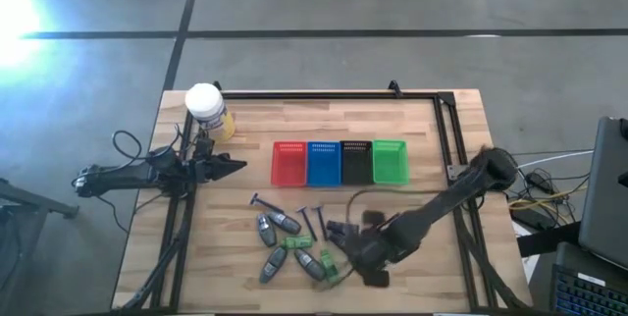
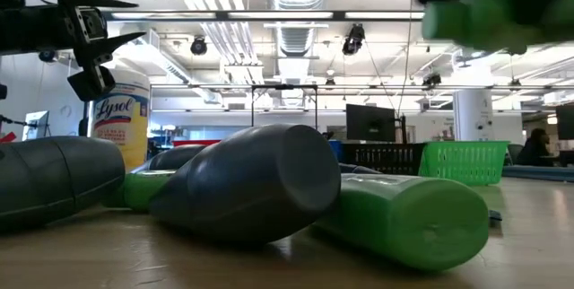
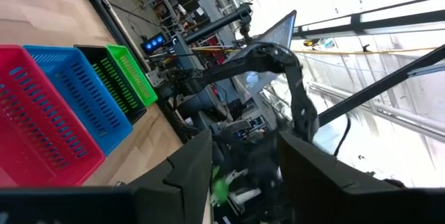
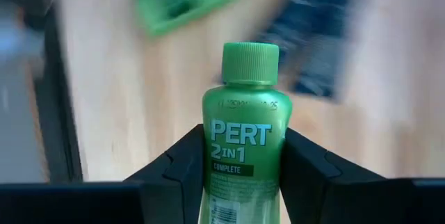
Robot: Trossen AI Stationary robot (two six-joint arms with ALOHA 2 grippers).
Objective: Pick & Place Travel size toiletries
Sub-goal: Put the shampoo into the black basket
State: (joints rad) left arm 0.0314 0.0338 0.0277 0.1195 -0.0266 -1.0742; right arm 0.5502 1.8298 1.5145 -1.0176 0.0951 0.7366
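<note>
Wooden table (image 1: 245,120), red basket (image 1: 288,163), blue basket (image 1: 323,163), black basket (image 1: 355,162), green basket (image 1: 389,161) in a row, right gripper (image 4: 240,175) clamping green Pert 2-in-1 bottle (image 4: 243,147) above grey and green tubes (image 1: 294,247), left gripper (image 1: 234,167) partly open near Lysol jar (image 1: 206,108).

The green bottle (image 4: 243,147) between the right end effector's (image 4: 243,172) fingers reads "PERT 2 IN 1 COMPLETE". The yellow jar (image 2: 121,114) beside the left end effector (image 2: 108,51) reads "Lysol".
</note>
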